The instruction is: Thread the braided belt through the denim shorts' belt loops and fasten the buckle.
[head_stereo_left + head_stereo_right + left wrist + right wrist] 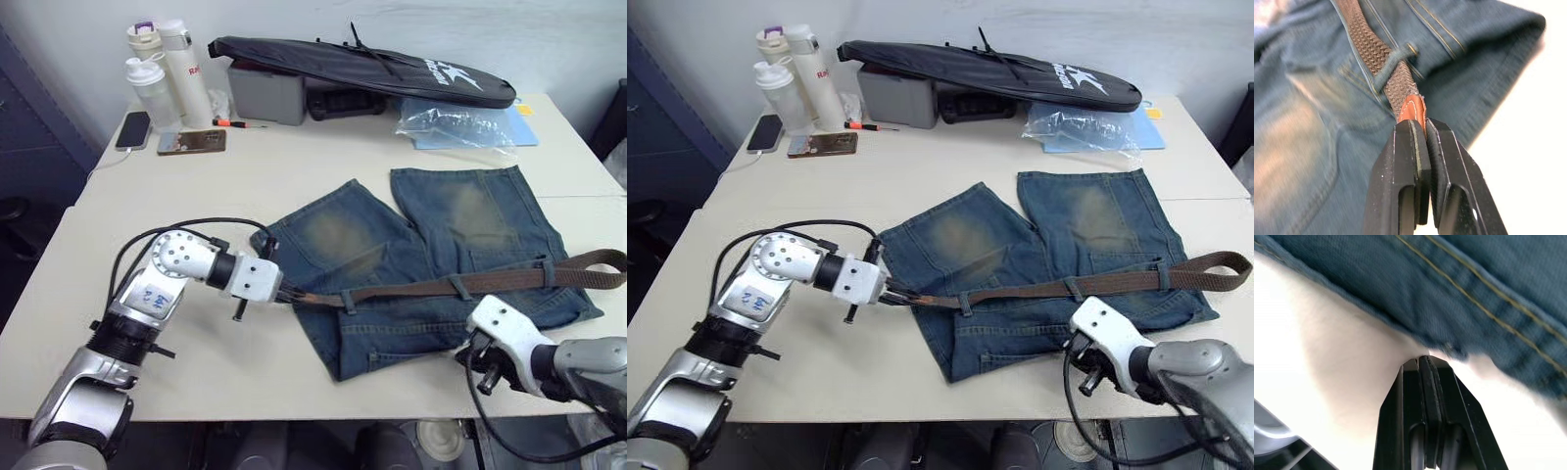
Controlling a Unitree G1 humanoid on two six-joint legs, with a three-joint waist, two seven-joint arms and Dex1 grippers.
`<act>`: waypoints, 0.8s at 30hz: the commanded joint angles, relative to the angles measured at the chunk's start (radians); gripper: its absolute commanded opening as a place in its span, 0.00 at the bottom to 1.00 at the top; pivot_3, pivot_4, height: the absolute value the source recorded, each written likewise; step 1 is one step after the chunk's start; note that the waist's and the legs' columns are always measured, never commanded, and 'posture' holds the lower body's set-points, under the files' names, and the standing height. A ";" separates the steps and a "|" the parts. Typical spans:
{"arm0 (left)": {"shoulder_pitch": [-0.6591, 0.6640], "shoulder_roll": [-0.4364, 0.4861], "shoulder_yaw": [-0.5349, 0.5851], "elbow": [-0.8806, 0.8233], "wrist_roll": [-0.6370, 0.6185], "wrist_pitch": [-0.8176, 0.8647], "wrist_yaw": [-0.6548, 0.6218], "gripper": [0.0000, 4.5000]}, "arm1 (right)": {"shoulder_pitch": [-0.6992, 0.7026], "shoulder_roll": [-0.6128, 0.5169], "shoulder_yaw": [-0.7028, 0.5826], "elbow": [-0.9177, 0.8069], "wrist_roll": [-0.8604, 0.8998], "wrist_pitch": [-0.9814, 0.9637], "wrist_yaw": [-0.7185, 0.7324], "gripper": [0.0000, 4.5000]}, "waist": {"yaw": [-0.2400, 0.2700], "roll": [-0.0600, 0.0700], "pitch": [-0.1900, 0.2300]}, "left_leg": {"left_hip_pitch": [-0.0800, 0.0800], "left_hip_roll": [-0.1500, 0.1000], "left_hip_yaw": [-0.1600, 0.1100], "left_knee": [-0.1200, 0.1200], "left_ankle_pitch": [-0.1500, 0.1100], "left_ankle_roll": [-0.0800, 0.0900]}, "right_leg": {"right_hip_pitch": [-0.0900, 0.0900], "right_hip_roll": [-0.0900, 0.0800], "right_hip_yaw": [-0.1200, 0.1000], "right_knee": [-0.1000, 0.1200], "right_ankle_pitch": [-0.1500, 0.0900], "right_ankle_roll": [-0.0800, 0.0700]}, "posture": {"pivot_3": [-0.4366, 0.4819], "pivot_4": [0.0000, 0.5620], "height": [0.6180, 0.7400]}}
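Belt (pixel 1382 55) tip pinched between left gripper (pixel 1421 128) fingers; right gripper (pixel 1422 363) closed, empty, touching shorts (pixel 1459 279) hem.

One pair of denim shorts (pixel 431 264) lies on the surface (pixel 294 166), with one braided belt (pixel 509 279) running along its waistband. Three belt loops (pixel 458 287) can be counted over the belt in the head views, though others may be hidden. Two tools show: the left tool (pixel 287 294) and the right tool (pixel 1425 363). At the far edge stand three bottles (pixel 167 69), beside two phones (pixel 157 137) lying flat. There is one long black bag (pixel 362 67), one grey box (pixel 265 93), one clear plastic bag (pixel 456 122) and one small orange-tipped pen-like item (pixel 240 123).
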State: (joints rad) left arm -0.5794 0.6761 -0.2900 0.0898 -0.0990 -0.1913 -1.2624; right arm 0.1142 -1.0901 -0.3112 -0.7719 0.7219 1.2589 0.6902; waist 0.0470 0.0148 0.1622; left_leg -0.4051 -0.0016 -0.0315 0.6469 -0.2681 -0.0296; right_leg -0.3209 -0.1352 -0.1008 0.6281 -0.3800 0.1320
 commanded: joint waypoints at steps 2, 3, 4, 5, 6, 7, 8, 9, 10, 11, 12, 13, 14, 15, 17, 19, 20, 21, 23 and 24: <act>0.020 -0.029 0.007 -0.089 -0.006 0.052 0.045 0.01 | -0.108 -0.099 -0.293 0.051 0.106 0.038 0.132 0.00 | 0.005 0.002 0.001 | 0.000 0.000 0.000 0.000 0.000 0.000 | 0.000 0.000 0.000 0.000 0.000 0.000 | 0.48 0.27 0.28; 0.022 -0.039 0.003 -0.099 -0.003 0.061 0.052 0.01 | -0.118 -0.128 -0.293 0.098 0.055 0.016 0.111 0.00 | 0.007 0.002 0.001 | 0.000 0.000 -0.001 0.000 0.000 0.000 | 0.001 0.000 -0.001 0.001 0.000 0.000 | 0.48 0.27 0.28; 0.022 -0.047 0.000 -0.107 -0.001 0.068 0.057 0.01 | -0.126 -0.145 -0.273 0.146 0.004 -0.007 0.078 0.00 | 0.008 0.002 0.000 | 0.000 0.000 -0.002 0.001 0.000 0.000 | 0.000 0.000 -0.002 0.001 0.000 0.000 | 0.48 0.27 0.28; 0.023 -0.052 -0.002 -0.112 0.000 0.074 0.061 0.01 | -0.125 -0.158 -0.237 0.187 -0.047 -0.032 0.042 0.00 | 0.009 0.001 0.000 | 0.000 0.000 -0.002 0.000 0.001 0.000 | 0.001 0.000 -0.002 0.001 0.000 -0.001 | 0.48 0.27 0.28; 0.022 -0.057 -0.003 -0.115 0.003 0.078 0.064 0.01 | -0.112 -0.178 -0.182 0.222 -0.104 -0.066 0.012 0.00 | 0.008 0.000 0.000 | 0.000 0.000 -0.002 0.000 0.001 0.000 | 0.001 0.000 -0.002 0.000 0.000 -0.001 | 0.48 0.27 0.28; 0.022 -0.059 -0.003 -0.117 0.006 0.080 0.067 0.01 | -0.116 -0.164 -0.131 0.246 -0.129 -0.081 -0.015 0.00 | 0.008 0.000 -0.001 | 0.000 -0.001 -0.001 0.001 0.001 0.000 | 0.001 -0.001 -0.002 0.000 0.000 -0.001 | 0.48 0.27 0.28; 0.022 -0.061 -0.003 -0.120 0.009 0.083 0.069 0.01 | -0.121 -0.148 -0.084 0.263 -0.149 -0.094 -0.035 0.00 | 0.007 -0.001 -0.001 | 0.000 -0.001 -0.001 0.000 0.001 0.000 | 0.000 -0.002 -0.002 0.000 0.001 0.000 | 0.48 0.27 0.28; 0.021 -0.062 -0.003 -0.121 0.011 0.084 0.070 0.01 | -0.117 -0.143 -0.039 0.270 -0.170 -0.108 -0.044 0.00 | 0.006 -0.001 -0.001 | 0.000 -0.002 0.000 0.000 0.001 0.001 | 0.000 -0.003 -0.002 0.000 0.001 0.000 | 0.48 0.27 0.28; 0.021 -0.062 -0.002 -0.122 0.013 0.085 0.070 0.01 | -0.117 -0.128 -0.002 0.276 -0.183 -0.119 -0.052 0.00 | 0.005 0.000 -0.001 | 0.000 -0.002 0.001 0.000 0.001 0.001 | 0.000 -0.003 -0.002 0.000 0.001 0.000 | 0.48 0.27 0.28; 0.021 -0.063 -0.002 -0.123 0.015 0.086 0.072 0.01 | -0.121 -0.105 0.023 0.287 -0.196 -0.122 -0.068 0.00 | 0.004 0.000 -0.001 | 0.000 -0.002 0.001 0.000 0.001 0.001 | -0.001 -0.003 -0.002 0.000 0.001 0.000 | 0.48 0.27 0.28; 0.021 -0.063 -0.002 -0.124 0.018 0.085 0.073 0.01 | -0.113 -0.097 0.056 0.297 -0.220 -0.131 -0.081 0.00 | 0.004 0.000 -0.001 | 0.000 -0.002 0.001 -0.001 0.001 0.001 | -0.001 -0.003 -0.002 0.000 0.001 0.000 | 0.48 0.27 0.28; 0.021 -0.063 -0.001 -0.126 0.020 0.086 0.073 0.01 | -0.103 -0.090 0.082 0.307 -0.240 -0.133 -0.093 0.00 | 0.004 0.000 0.000 | 0.000 -0.002 0.001 -0.002 0.001 0.000 | -0.001 -0.003 -0.002 0.000 0.001 0.000 | 0.48 0.27 0.28; 0.022 -0.063 -0.001 -0.128 0.021 0.087 0.073 0.01 | -0.093 -0.091 0.100 0.312 -0.257 -0.132 -0.100 0.00 | 0.005 0.001 0.001 | 0.000 -0.002 0.001 -0.001 0.001 0.000 | -0.001 -0.003 -0.003 0.000 0.001 0.000 | 0.48 0.27 0.28; 0.023 -0.062 0.000 -0.130 0.022 0.090 0.071 0.01 | -0.087 -0.089 0.117 0.319 -0.274 -0.136 -0.109 0.00 | 0.005 0.001 0.001 | -0.001 -0.002 0.001 -0.001 0.001 0.000 | -0.001 -0.003 -0.003 0.001 0.001 0.000 | 0.48 0.27 0.28; 0.027 -0.054 0.003 -0.141 0.014 0.097 0.059 0.01 | -0.092 -0.088 0.154 0.333 -0.309 -0.139 -0.132 0.00 | 0.005 0.001 0.001 | -0.001 -0.002 0.001 0.000 0.001 0.000 | -0.001 -0.003 -0.002 0.001 0.001 0.000 | 0.48 0.27 0.28; 0.035 -0.040 0.006 -0.155 0.005 0.110 0.045 0.01 | -0.080 -0.151 0.220 0.334 -0.372 -0.156 -0.129 0.00 | 0.004 0.002 0.001 | 0.000 -0.002 0.001 0.001 0.001 0.000 | -0.001 -0.003 -0.003 0.001 0.001 0.000 | 0.48 0.27 0.28; 0.048 -0.026 0.016 -0.171 -0.003 0.124 0.040 0.01 | -0.083 -0.168 0.238 0.334 -0.390 -0.148 -0.131 0.00 | 0.004 0.002 0.000 | 0.000 -0.002 0.001 0.001 0.001 0.000 | -0.001 -0.003 -0.002 0.001 0.001 0.000 | 0.48 0.27 0.28; 0.065 -0.003 0.033 -0.192 -0.019 0.144 0.030 0.01 | -0.088 -0.184 0.254 0.336 -0.406 -0.145 -0.131 0.00 | 0.004 0.002 0.000 | 0.000 -0.002 0.001 0.001 0.001 0.000 | -0.001 -0.004 -0.002 0.001 0.001 0.000 | 0.48 0.27 0.28; 0.095 0.039 0.061 -0.226 -0.047 0.181 0.014 0.01 | -0.091 -0.194 0.263 0.342 -0.417 -0.143 -0.124 0.00 | 0.003 0.003 0.000 | 0.000 -0.001 0.001 0.000 0.001 0.000 | -0.001 -0.003 -0.002 0.001 0.001 0.000 | 0.48 0.27 0.28; 0.115 0.072 0.080 -0.239 -0.064 0.202 -0.002 0.01 | -0.090 -0.197 0.266 0.346 -0.420 -0.145 -0.117 0.00 | 0.002 0.003 0.000 | 0.000 -0.001 0.001 0.000 0.001 0.000 | -0.001 -0.003 -0.002 0.001 0.001 0.000 | 0.48 0.27 0.28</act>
State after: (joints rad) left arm -0.4945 0.6859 -0.2723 -0.0909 -0.1132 -0.0353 -1.2346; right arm 0.0168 -1.2667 -0.0618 -0.4429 0.3366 1.1010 0.5711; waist 0.0494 0.0177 0.1618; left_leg -0.4050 -0.0028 -0.0303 0.6467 -0.2668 -0.0294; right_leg -0.3217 -0.1385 -0.1031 0.6289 -0.3792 0.1322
